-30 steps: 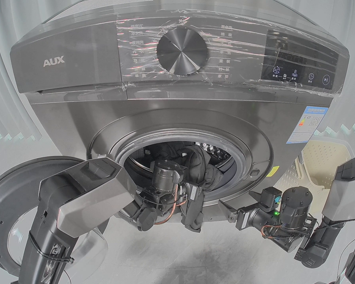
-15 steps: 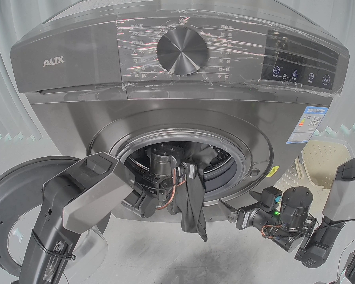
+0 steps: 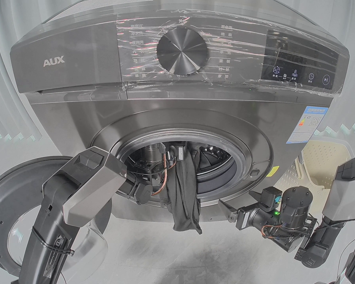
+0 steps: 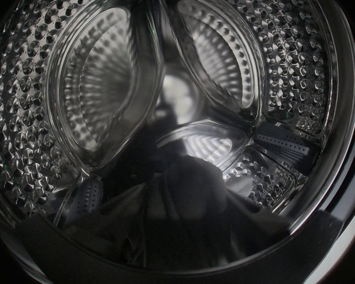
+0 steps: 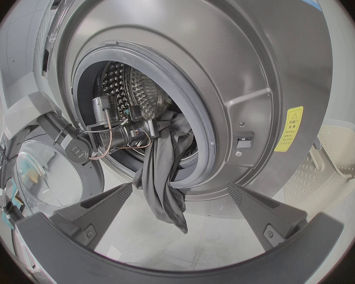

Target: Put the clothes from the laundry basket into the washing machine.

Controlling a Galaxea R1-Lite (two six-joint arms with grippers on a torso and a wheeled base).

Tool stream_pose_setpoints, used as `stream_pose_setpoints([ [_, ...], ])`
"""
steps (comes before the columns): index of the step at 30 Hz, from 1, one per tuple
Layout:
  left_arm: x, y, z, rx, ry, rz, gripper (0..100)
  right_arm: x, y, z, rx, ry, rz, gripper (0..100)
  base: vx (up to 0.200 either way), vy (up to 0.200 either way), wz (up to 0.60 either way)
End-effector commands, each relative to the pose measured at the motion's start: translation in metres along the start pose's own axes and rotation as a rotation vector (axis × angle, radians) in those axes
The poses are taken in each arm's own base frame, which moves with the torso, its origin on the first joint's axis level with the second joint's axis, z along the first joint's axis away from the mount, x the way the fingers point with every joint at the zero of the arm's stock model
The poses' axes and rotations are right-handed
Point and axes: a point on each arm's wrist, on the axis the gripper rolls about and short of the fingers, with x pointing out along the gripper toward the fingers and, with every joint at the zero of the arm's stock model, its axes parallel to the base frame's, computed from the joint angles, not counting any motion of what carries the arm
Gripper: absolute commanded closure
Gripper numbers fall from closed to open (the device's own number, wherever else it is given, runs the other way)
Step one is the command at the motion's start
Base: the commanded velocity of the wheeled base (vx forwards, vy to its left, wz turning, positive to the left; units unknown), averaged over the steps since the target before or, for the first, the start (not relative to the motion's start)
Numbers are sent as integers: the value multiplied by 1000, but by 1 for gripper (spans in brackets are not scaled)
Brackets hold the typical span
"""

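Note:
The grey washing machine (image 3: 177,115) stands with its round opening (image 3: 185,158) uncovered. My left gripper (image 3: 180,153) is inside the top of that opening, partly open on a dark grey garment (image 3: 184,194). The garment (image 5: 161,178) hangs from the left gripper (image 5: 160,125) over the door seal and down the machine's front, its end above the floor. In the left wrist view the steel drum (image 4: 106,79) has dark cloth (image 4: 185,202) lying at its bottom. My right gripper (image 3: 225,212) is open and empty, low in front of the machine, right of the garment.
The machine's door (image 3: 15,202) is swung open at the left, beside my left arm. A cream perforated laundry basket (image 3: 323,158) stands at the machine's right side. Pale floor (image 3: 154,253) lies in front.
My left gripper has risen and moved deeper into the drum opening with the garment. The cloth, bunched before, now hangs long over the rim. The right arm has not moved.

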Motion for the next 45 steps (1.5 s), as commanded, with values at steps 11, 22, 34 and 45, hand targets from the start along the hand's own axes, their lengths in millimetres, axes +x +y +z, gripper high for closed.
stream_pose_setpoints([
  [11,-50,-32,-21,54,201,-145,0,0,0,-1,1,3,0,0,0,0,0],
  [22,-56,-27,-51,109,286,-145,0,0,0,0,2,0,0,0,0,0,0],
  [34,-52,-28,-61,110,287,-145,100,0,0,1,3,-3,1,0,0,0,0],
  [45,-1,-11,14,-35,-25,-23,100,0,0,0,0,0,0,0,0,0,0],
])
